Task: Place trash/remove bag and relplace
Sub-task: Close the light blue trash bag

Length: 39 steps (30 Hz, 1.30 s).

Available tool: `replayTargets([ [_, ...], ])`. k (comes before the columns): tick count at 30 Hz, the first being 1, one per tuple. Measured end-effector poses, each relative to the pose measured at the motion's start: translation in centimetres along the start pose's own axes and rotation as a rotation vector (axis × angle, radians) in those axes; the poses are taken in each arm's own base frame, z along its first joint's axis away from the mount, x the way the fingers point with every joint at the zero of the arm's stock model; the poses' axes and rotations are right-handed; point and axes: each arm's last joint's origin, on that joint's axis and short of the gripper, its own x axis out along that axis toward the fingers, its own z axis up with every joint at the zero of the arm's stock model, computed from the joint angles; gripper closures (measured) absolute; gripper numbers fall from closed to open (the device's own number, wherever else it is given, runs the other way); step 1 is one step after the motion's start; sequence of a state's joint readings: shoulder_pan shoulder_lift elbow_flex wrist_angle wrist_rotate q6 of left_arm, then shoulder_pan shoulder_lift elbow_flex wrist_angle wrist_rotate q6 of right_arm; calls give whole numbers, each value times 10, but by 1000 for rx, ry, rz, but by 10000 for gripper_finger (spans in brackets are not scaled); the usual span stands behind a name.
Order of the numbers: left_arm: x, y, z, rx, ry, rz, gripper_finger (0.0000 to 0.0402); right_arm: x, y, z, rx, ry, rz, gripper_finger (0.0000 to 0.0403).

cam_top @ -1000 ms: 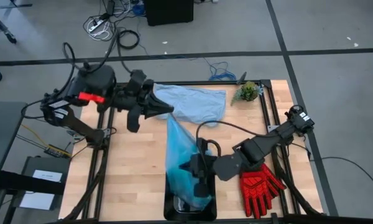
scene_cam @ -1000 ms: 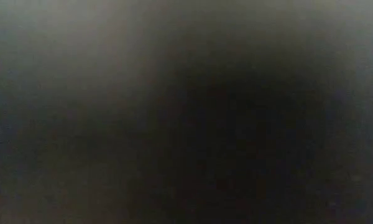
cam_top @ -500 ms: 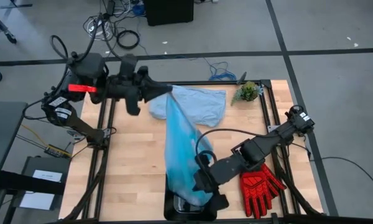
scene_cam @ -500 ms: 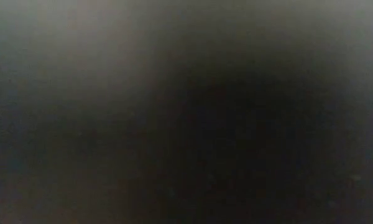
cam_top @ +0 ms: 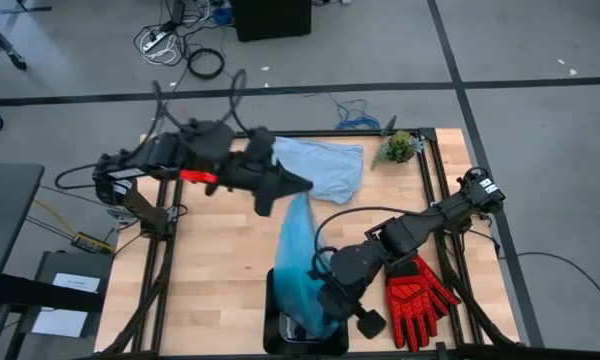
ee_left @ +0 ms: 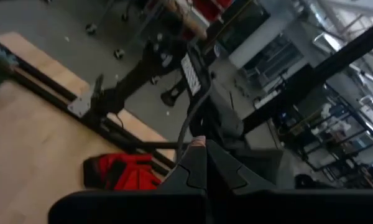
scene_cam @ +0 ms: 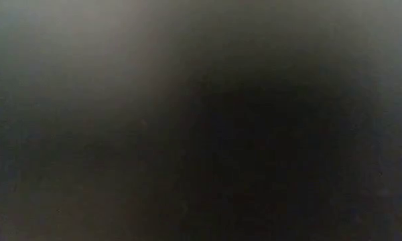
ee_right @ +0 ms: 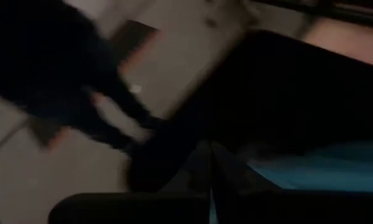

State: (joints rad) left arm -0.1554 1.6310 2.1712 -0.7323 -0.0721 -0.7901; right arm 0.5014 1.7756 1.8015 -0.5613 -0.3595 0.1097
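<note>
The cyan bag [cam_top: 298, 255] stands drawn up out of the black bin [cam_top: 276, 330] at the table's near edge. My left gripper [cam_top: 305, 187] is shut on its top, high above the table's middle. My right gripper [cam_top: 327, 303] is shut at the bag's lower right side, just above the bin. In the right wrist view the bag [ee_right: 311, 171] shows beside that gripper [ee_right: 210, 163]. The left wrist view shows the left gripper [ee_left: 202, 163] shut, with the bag hidden below it. The trash is out of view. The low view is dark. My left gripper pinches the bag's gathered top end [cam_top: 300, 198] between its two fingers, coming nearly level from the table's left. The bag hangs below the fingers narrow at the top and wider below, its lower end in the bin. My right gripper lies against the bag's lower right side [cam_top: 318, 292], slanting down from the right. The gripper itself hides the place of contact, so I cannot tell whether it pinches the film.
A paler grey-blue bag [cam_top: 325, 165] lies flat at the table's far side, under the left arm. A small green plant [cam_top: 398, 148] stands at the far right corner. A red glove [cam_top: 416, 295] lies near right, beside the right arm.
My left gripper, still shut on the bag's top, swung toward the far edge and then came back toward the right and near side. The bag still hangs narrow at the top and wider below. My right gripper has turned about at the bin and sunk a little.
</note>
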Motion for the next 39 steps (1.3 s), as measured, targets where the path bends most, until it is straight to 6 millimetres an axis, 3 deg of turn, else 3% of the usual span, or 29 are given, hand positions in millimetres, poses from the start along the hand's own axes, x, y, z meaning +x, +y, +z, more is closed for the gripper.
replayTargets([
  [4, 13, -1, -14, 3, 67, 13, 401, 2, 3, -14, 19, 122, -124, 403],
  [9, 16, -3, -27, 12, 130, 48, 401, -5, 18, -14, -63, 116, -346, 403],
  [16, 16, -6, -36, 26, 148, 78, 401, -48, 51, 1, -121, -12, -294, 396],
  [19, 16, -7, -43, 39, 178, 101, 401, -59, 62, -3, -156, 31, -274, 372],
  [23, 14, -9, -59, 100, 277, 129, 401, -50, 72, -17, -364, 175, -261, 318],
  [30, 4, -16, -81, 123, 387, 172, 401, -42, 75, -17, -635, 212, -345, 230],
  [34, 0, -16, -89, 72, 400, 236, 401, -27, 68, -21, -706, 259, -303, 225],
  [39, -2, -19, -92, 23, 388, 262, 401, -2, 62, -30, -766, 323, -224, 247],
])
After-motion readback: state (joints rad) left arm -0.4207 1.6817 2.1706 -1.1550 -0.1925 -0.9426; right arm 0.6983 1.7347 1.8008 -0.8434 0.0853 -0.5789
